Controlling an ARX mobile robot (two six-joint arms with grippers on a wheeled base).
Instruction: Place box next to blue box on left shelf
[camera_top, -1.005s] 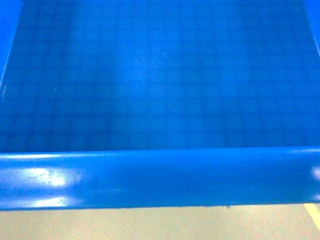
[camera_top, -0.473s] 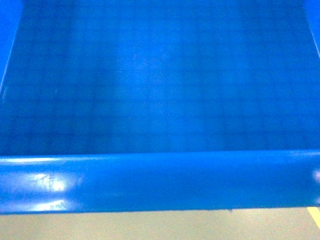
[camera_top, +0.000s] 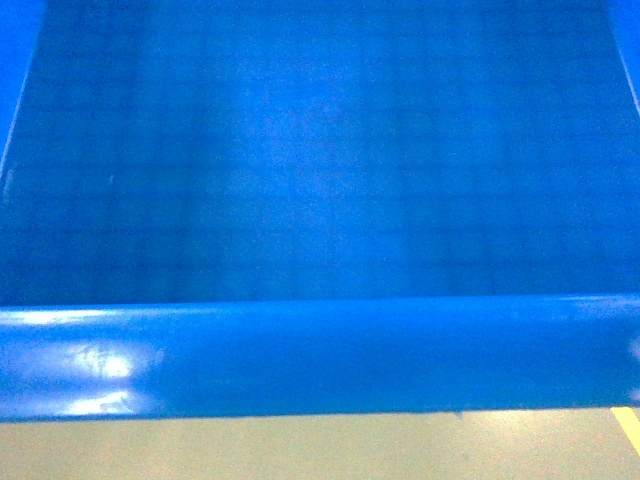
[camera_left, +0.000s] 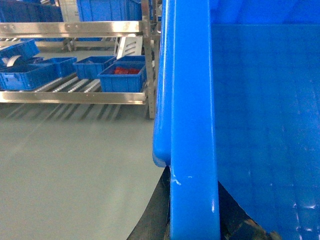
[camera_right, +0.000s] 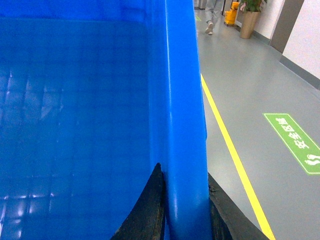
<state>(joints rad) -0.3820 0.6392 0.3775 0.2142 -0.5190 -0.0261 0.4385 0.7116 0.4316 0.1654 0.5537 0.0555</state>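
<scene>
The box (camera_top: 320, 200), a large open-top blue crate with a grid floor, fills the head view; its thick near rim (camera_top: 320, 355) runs across the bottom. My left gripper (camera_left: 194, 200) is shut on the crate's left side rim (camera_left: 192, 100), with black fingers (camera_left: 155, 215) on either side of it. My right gripper (camera_right: 185, 200) is shut on the right side rim (camera_right: 182, 100) in the same way. A metal shelf (camera_left: 75, 95) to the left carries several blue boxes; the nearest one (camera_left: 122, 79) holds red things. Neither gripper shows in the head view.
Grey floor (camera_left: 75, 165) lies between the crate and the shelf. On the right a yellow line (camera_right: 235, 160) and a green floor sign (camera_right: 295, 140) mark the floor. Far off are a person's legs (camera_right: 212, 15) and a potted plant (camera_right: 247, 20).
In the head view the crate's near rim dipped slightly half a second ago and has risen back to about where it was. Both grips are unchanged.
</scene>
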